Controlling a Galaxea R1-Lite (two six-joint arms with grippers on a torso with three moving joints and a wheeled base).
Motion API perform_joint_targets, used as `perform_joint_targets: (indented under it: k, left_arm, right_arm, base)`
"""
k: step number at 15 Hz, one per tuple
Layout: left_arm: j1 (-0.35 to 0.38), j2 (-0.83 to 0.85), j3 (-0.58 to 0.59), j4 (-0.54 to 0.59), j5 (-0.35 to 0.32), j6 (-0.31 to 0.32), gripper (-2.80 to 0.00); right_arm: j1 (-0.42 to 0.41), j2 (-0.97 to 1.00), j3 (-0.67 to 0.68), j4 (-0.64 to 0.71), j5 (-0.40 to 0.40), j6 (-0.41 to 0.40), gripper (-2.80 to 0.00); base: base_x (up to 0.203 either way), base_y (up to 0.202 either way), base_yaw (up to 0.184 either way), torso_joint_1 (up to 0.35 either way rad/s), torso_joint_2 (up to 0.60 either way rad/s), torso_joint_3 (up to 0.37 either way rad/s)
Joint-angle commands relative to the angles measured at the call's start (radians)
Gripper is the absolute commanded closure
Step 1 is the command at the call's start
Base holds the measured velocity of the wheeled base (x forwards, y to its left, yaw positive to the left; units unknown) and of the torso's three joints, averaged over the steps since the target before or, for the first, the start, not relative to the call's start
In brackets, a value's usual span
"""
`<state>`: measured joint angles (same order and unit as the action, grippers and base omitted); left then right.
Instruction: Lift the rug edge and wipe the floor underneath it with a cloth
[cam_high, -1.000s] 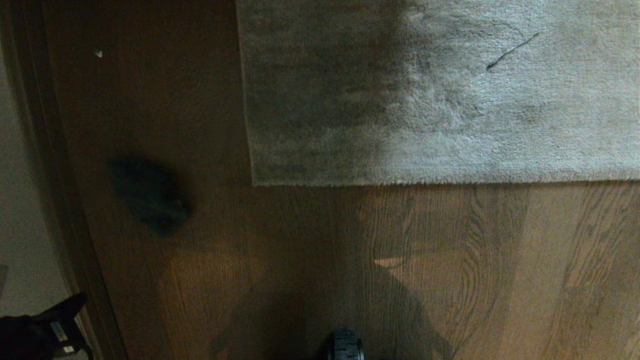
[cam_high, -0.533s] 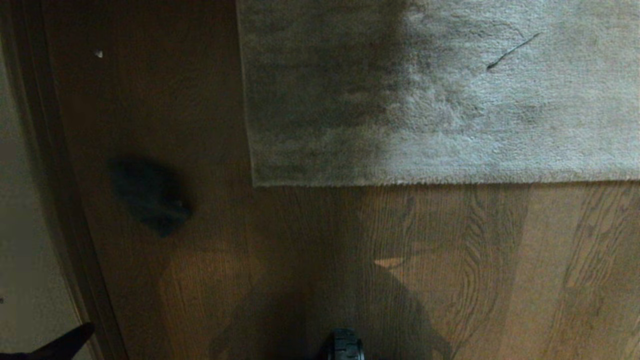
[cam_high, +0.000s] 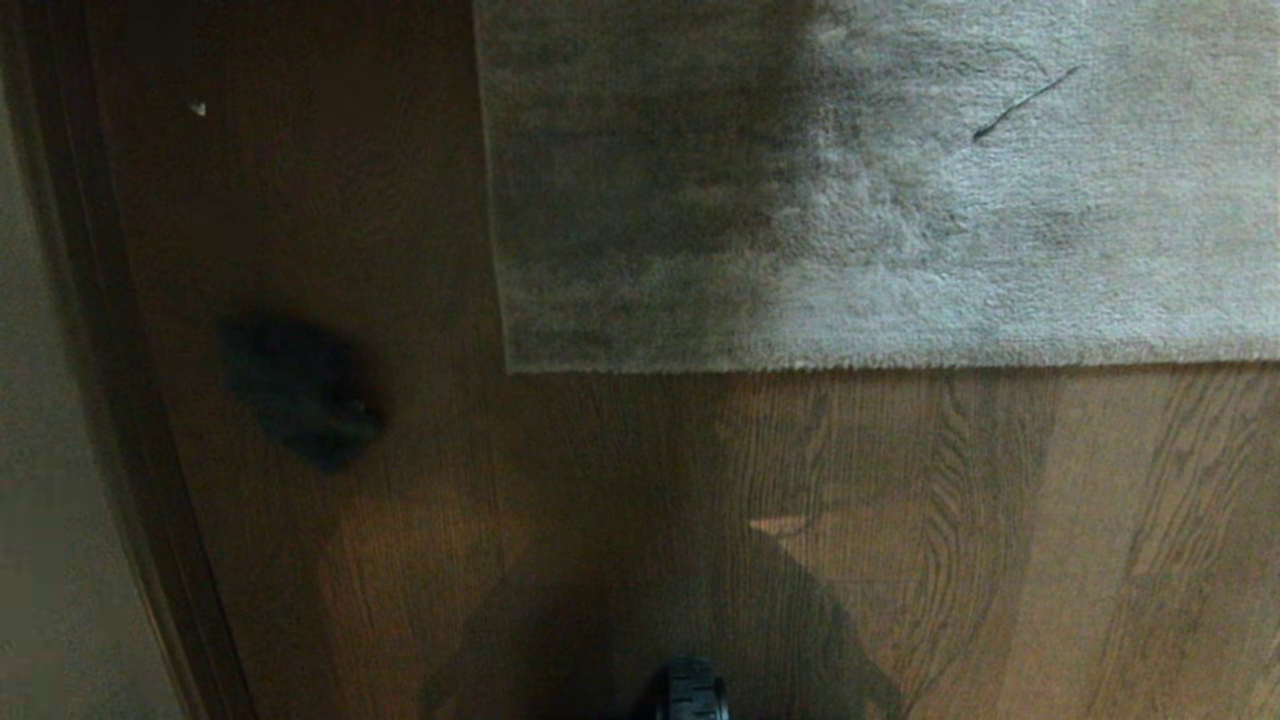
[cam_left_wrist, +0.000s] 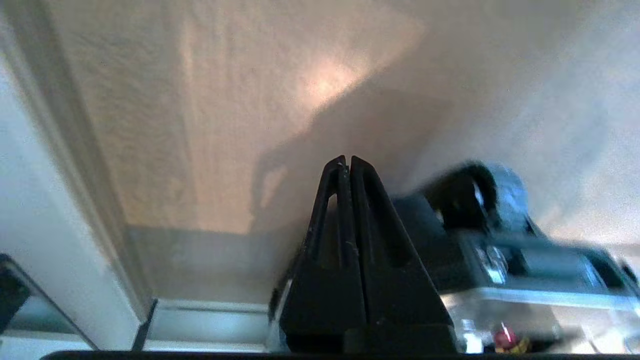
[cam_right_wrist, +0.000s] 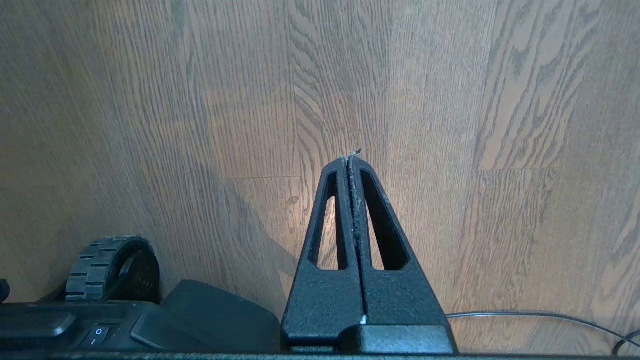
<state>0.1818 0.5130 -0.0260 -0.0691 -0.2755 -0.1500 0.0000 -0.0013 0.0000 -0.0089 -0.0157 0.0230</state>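
The light grey rug lies flat at the top of the head view, its near rug edge (cam_high: 850, 366) straight and its square corner (cam_high: 510, 365) toward the left. The brown wooden floor (cam_high: 600, 500) spreads below and left of it. A small dark cloth (cam_high: 298, 388) lies crumpled on the boards left of the corner. Neither arm shows in the head view. My left gripper (cam_left_wrist: 346, 159) is shut and empty, pointing down at the wooden floor. My right gripper (cam_right_wrist: 352, 157) is shut too, with only lint at its tips, hanging over bare boards (cam_right_wrist: 450, 100).
A dark baseboard (cam_high: 120, 400) and pale wall run down the left side. My base wheel (cam_high: 690, 690) shows at the bottom of the head view and beside my right gripper (cam_right_wrist: 107, 267). A thin cable (cam_right_wrist: 540, 315) lies on the boards. A white speck (cam_high: 197, 108) sits far left.
My left gripper, seen at the bottom left corner of the head view a second ago, has moved up and out of that view. The rug, cloth and right arm have not moved.
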Motion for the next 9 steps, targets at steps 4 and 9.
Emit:
perform_joint_targets:
  k: [4, 9]
  left_arm:
    - [-0.036, -0.148, -0.013, 0.022, 0.001, -0.005, 0.0]
    - [-0.038, -0.207, -0.015, 0.027, 0.001, -0.018, 0.0]
  right_arm:
    - [0.0, 0.001, 0.0, 0.0, -0.001, 0.0, 0.0]
    - [0.0, 0.001, 0.0, 0.0, 0.0, 0.0, 0.0]
  base:
    - [0.0, 0.0, 0.0, 0.0, 0.0, 0.0]
    - [0.0, 0.0, 0.0, 0.0, 0.0, 0.0]
